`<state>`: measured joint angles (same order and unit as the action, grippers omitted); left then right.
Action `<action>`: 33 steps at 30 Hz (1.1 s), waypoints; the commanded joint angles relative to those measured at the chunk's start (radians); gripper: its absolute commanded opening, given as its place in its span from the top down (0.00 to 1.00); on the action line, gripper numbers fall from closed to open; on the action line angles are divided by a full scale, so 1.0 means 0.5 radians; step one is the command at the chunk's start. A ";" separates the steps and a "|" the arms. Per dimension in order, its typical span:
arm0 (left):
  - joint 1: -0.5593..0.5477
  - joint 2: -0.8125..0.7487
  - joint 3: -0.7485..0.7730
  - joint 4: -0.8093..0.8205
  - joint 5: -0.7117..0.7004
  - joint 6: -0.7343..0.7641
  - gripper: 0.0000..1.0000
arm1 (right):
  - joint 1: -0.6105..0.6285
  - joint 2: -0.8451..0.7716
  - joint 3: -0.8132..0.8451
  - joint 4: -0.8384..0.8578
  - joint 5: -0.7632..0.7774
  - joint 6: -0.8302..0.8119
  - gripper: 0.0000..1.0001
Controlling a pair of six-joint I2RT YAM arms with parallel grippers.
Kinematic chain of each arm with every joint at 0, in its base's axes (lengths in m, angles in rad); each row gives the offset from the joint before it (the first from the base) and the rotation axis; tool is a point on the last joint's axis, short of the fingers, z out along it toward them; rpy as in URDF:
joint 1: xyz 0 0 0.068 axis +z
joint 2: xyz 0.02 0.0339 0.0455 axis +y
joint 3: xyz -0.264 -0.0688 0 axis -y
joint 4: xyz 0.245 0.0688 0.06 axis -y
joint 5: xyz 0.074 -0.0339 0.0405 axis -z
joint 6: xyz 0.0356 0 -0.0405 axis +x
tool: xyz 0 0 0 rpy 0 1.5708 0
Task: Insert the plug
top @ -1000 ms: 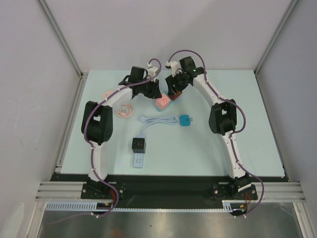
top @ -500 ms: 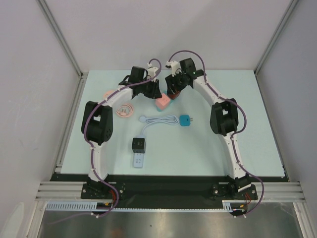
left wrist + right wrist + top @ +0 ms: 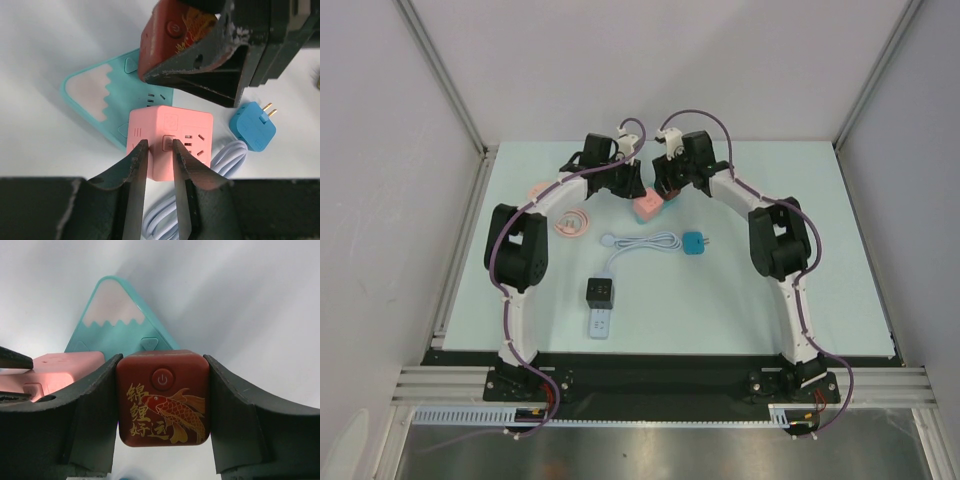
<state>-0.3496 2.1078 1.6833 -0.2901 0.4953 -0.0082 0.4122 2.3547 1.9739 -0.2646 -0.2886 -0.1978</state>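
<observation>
My right gripper [image 3: 162,360] is shut on a dark red cube [image 3: 162,397] with a gold koi print and a power button, and holds it off the table. It hangs just right of and behind a pink cube socket [image 3: 647,207], which the left wrist view also shows [image 3: 165,122]. My left gripper [image 3: 158,146] is nearly shut with nothing between its fingers. Its tips are at the pink cube's near top edge. The red cube [image 3: 170,35] hangs above the pink one in that view. A blue plug [image 3: 695,243] beside a white cable [image 3: 640,241] lies in front.
A teal mountain-shaped power strip [image 3: 120,315] lies flat behind the pink cube. A black cube [image 3: 600,291] and a white strip [image 3: 601,324] lie near the front. A pink coiled cable [image 3: 570,222] lies at the left.
My right gripper has shifted slightly left and nearer to the pink cube, still holding the red cube. The left gripper has stayed put.
</observation>
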 commanded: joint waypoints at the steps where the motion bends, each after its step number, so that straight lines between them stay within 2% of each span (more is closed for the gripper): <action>1: -0.006 0.043 -0.019 -0.006 -0.083 0.032 0.69 | 0.019 0.049 -0.382 -0.116 0.258 0.153 1.00; 6: -0.006 0.040 -0.026 0.000 -0.086 0.029 0.69 | 0.035 -0.043 -0.518 0.001 0.329 0.272 1.00; 10: -0.006 0.040 -0.026 0.006 -0.070 0.029 0.69 | 0.124 -0.064 -0.564 0.017 0.509 0.309 1.00; 15: -0.006 0.046 -0.013 0.010 -0.046 -0.023 0.68 | 0.121 -0.006 -0.484 -0.087 0.525 0.365 1.00; 23: -0.006 0.043 0.005 0.013 -0.043 -0.030 0.66 | 0.084 -0.083 -0.512 -0.051 0.482 0.386 0.99; 26: -0.006 0.049 0.008 0.013 -0.046 -0.036 0.66 | 0.081 -0.122 -0.558 0.001 0.476 0.402 1.00; 33: 0.000 0.076 0.020 0.013 0.031 -0.063 0.67 | 0.157 -0.153 -0.772 0.093 0.669 0.616 1.00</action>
<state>-0.3470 2.1136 1.6833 -0.2554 0.4683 -0.0204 0.4591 2.2261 1.6878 0.0044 -0.0177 0.0235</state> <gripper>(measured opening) 0.334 0.640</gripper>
